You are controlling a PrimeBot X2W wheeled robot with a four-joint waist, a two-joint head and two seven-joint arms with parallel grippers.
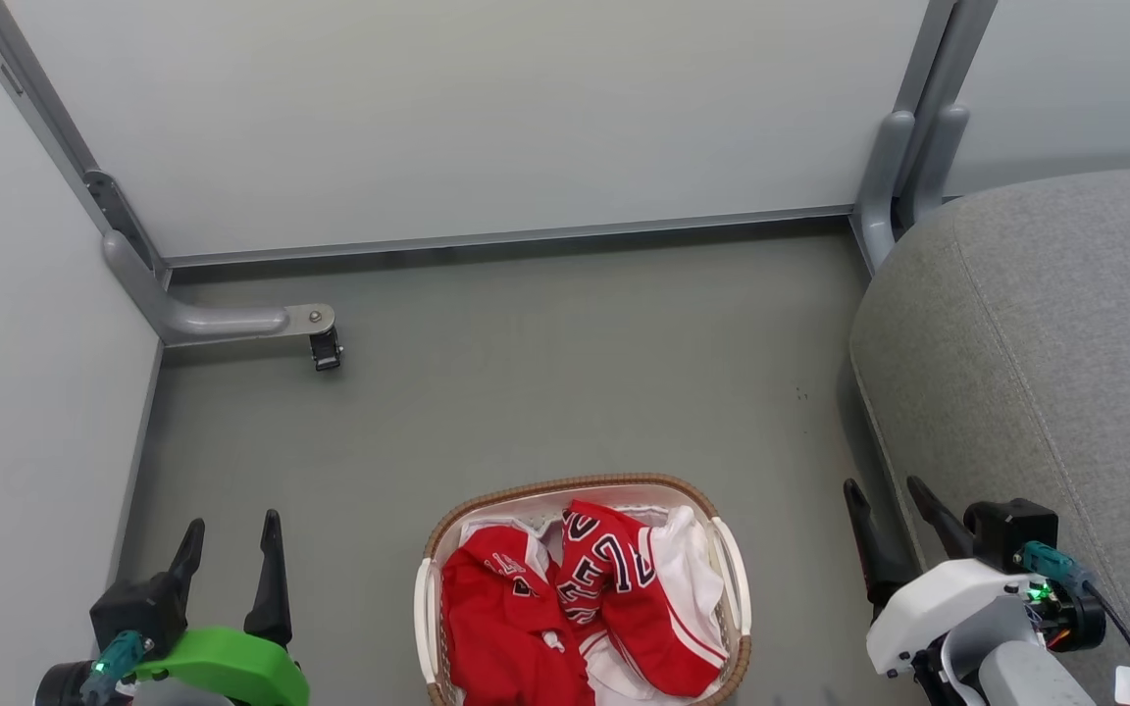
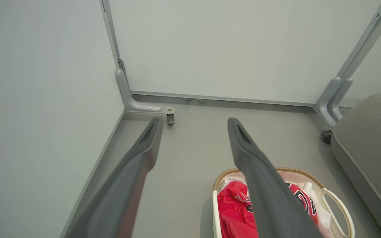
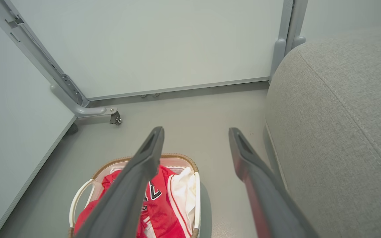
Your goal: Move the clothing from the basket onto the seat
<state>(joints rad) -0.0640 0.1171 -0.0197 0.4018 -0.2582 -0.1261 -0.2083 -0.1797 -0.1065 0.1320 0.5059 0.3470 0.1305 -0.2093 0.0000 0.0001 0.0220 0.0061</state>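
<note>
Red clothing (image 1: 575,608) with white trim and dark letters lies heaped in the white basket (image 1: 425,608) with a brown woven rim, low in the middle of the head view. The same clothing (image 2: 233,211) (image 3: 160,205) fills the basket (image 2: 339,211) (image 3: 78,198) in both wrist views. The big grey seat (image 1: 1046,373) (image 3: 339,125) (image 2: 372,138) stands at the right. My left gripper (image 1: 231,539) (image 2: 193,125) hangs open, left of the basket above the floor. My right gripper (image 1: 889,500) (image 3: 195,132) is open between basket and seat. Neither holds anything.
Pale partition panels close off the back and the left. A grey frame foot with a small castor (image 1: 325,348) juts out at the back left, and grey posts (image 1: 903,167) rise at the back right by the seat. Grey floor (image 1: 565,392) lies beyond the basket.
</note>
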